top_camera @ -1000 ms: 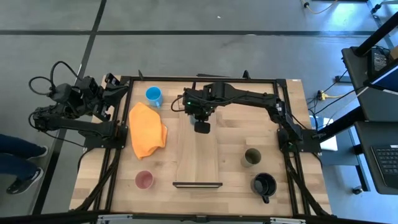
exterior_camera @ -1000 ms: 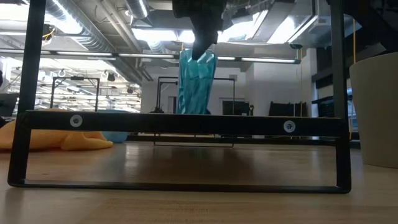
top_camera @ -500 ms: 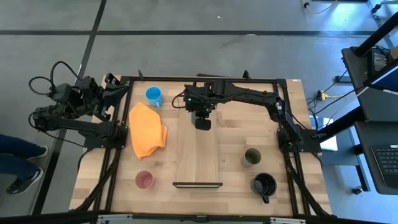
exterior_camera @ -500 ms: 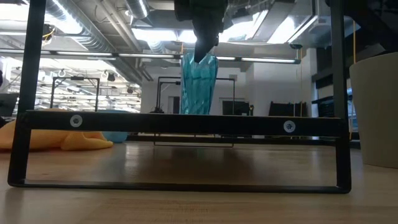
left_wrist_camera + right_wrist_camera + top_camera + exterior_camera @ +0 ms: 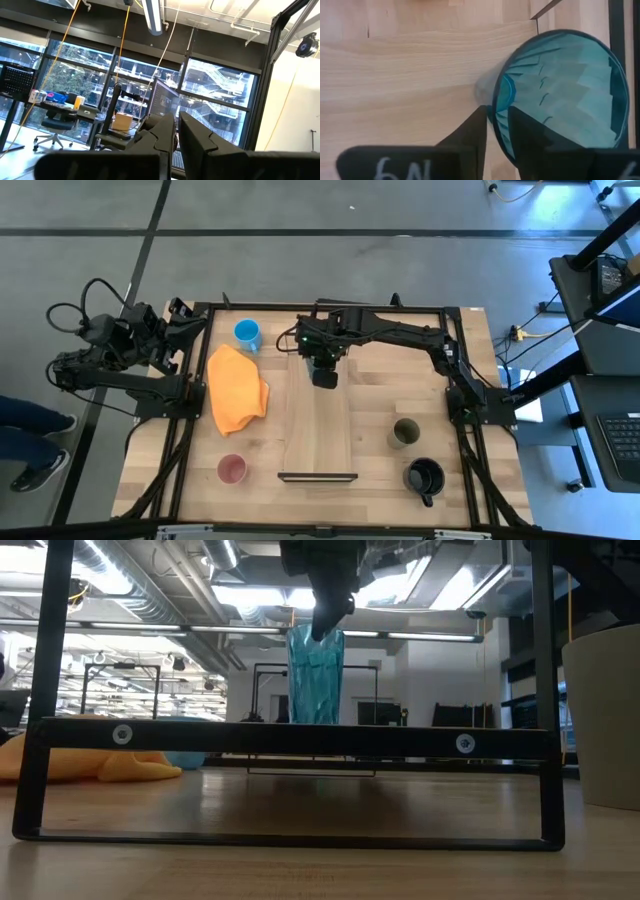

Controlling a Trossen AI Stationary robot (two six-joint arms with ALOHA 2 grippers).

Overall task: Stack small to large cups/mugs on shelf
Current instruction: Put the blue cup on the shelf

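**Tumbler set down at the shelf's far end**

At the left edge of the high view the left tool (image 5: 160,345) waits off the table (image 5: 470,340), its fingers (image 5: 162,132) nearly together and holding nothing. Above and below the orange cloth (image 5: 236,388), the blue mug (image 5: 247,333) sits upper left and the pink cup (image 5: 232,470) lower left. At center, the shelf (image 5: 318,430) carries the teal tumbler (image 5: 316,675) upright at its upper end, probably to start the row. The right tool (image 5: 323,372) sits over its rim, fingers (image 5: 470,132) straddling the wall slightly apart; the grip looks slack. Lower right stand the olive cup (image 5: 405,432) and black mug (image 5: 424,476).
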